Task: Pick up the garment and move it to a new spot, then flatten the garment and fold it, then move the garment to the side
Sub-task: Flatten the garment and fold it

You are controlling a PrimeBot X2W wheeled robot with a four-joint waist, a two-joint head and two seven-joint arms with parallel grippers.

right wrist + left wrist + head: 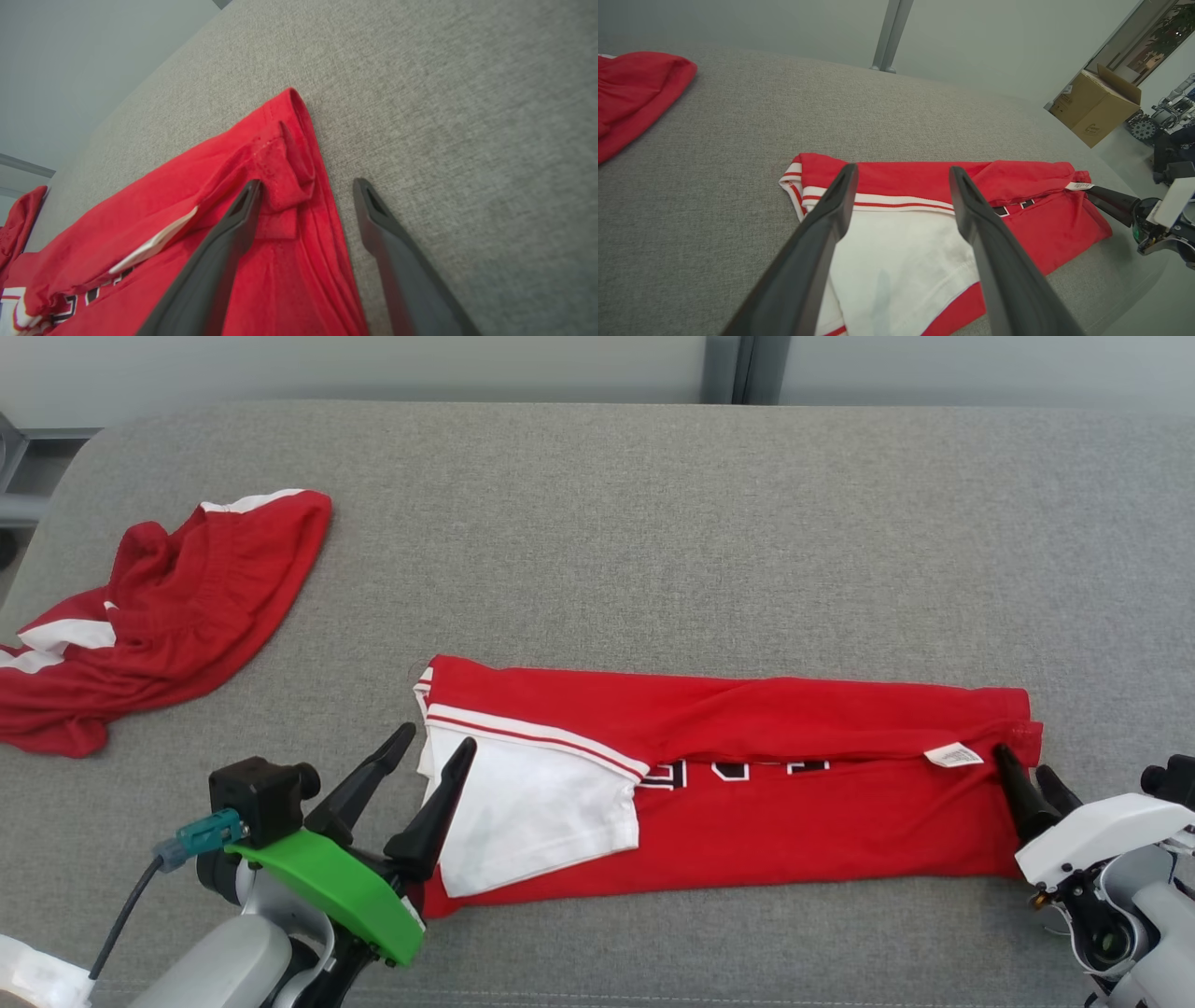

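at lower centre of frame, folded garment (pixel 794 821) w/ both jaws released at its ends; uneven grabs cd undo the fold.

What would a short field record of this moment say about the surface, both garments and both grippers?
surface: grey fabric surface
task garment: red shirt, folded lengthwise into a long strip, white sleeve on top at its left end
other garment: crumpled red garment, far left, apart from the shirt
left gripper: open, at the sleeve end, holding nothing
right gripper: open, straddling the shirt's right edge, holding nothing
stage: lengthwise fold done; not yet moved aside
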